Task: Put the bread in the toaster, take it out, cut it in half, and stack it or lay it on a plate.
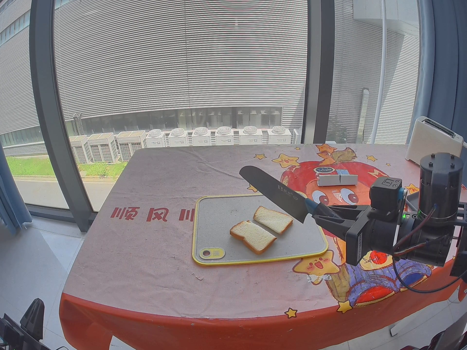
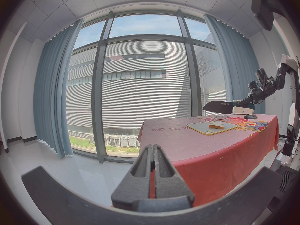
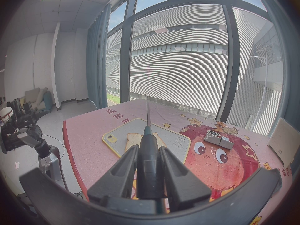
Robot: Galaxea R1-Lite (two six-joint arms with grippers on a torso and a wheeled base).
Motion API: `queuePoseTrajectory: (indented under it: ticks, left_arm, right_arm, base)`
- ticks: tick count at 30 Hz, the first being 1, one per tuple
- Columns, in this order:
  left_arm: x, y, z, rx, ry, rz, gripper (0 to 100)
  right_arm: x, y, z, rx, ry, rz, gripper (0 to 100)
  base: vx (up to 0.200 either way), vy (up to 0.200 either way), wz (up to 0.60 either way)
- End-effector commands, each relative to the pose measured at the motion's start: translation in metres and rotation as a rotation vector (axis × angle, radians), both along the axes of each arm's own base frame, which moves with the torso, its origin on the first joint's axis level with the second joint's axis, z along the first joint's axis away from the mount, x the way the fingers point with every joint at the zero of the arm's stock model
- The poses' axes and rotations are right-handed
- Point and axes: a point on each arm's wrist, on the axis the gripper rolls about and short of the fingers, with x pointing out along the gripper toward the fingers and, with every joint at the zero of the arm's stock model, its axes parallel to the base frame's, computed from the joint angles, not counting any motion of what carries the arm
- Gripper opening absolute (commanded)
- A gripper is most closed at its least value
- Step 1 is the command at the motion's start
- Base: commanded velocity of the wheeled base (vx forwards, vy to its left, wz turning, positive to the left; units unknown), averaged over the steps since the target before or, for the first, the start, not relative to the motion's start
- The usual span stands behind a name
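Item 1. Table point(image 1: 146, 268), under a printed cloth, lies beneath my right claw point(image 1: 323, 213) and ahead of it.

Item 2. Cutting board point(image 1: 214, 219), grey with a yellow rim, lies just ahead of the right claw and below the blade.

Item 3. Toaster point(image 1: 433, 139), white, stands behind the right claw at the table's far corner, well apart from it.

Item 4. Knife point(image 1: 275, 190), dark. The right claw pinches it by the handle. The blade is raised clear of the board and slants up and away from the claw.

Item 5. Left claw point(image 2: 152, 150): fingers pressed together on nothing, low beside the table and well apart from the right claw.

Item 6. Bread point(image 1: 273, 219), two pieces flat on the board. This one lies nearer the right claw, under the blade's heel. The second piece point(image 1: 253, 236) lies just beyond it. I cannot tell whether their corners touch.

Item 7. Grey block point(image 1: 337, 179), small, lies on the cloth near the right claw on its window side. It may be a knife rest.

Handling note: I judge the cut done and the knife due to be put away. I would swing the blade off the board with its tip kept high, then lower it flat onto bare cloth, well clear of both pieces, before releasing. Stacking would then be work for an empty claw.

Writing: large red characters run across the cloth, well ahead of the right claw and past the board. There is small pale print on the blade near the handle, and a dark label just past the grey block. None of it is transcribed here.
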Motion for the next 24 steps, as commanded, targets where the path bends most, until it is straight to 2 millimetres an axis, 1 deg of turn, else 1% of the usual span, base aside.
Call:
queuePoseTrajectory:
  ticks: [1,3,24]
  left_arm:
    - [-0.0013,-0.0001,-0.0057,0.002,-0.015,-0.005,0]
    - [-0.0013,0.0000,-0.0060,-0.002,-0.011,0.001,0]
    - [-0.0013,0.0003,-0.0061,-0.008,-0.010,0.012,0]
  right_arm:
    - [-0.0012,-0.0009,0.0024,0.007,-0.009,0.001,0]
    - [-0.0030,-0.0024,0.0052,0.015,-0.017,0.002,0]
    - [-0.0030,-0.0033,0.0061,0.018,-0.020,-0.001,0]
  base:
    - [0.000,0.000,0.00]
    - [0.000,0.000,0.00]
    - [0.000,0.000,0.00]
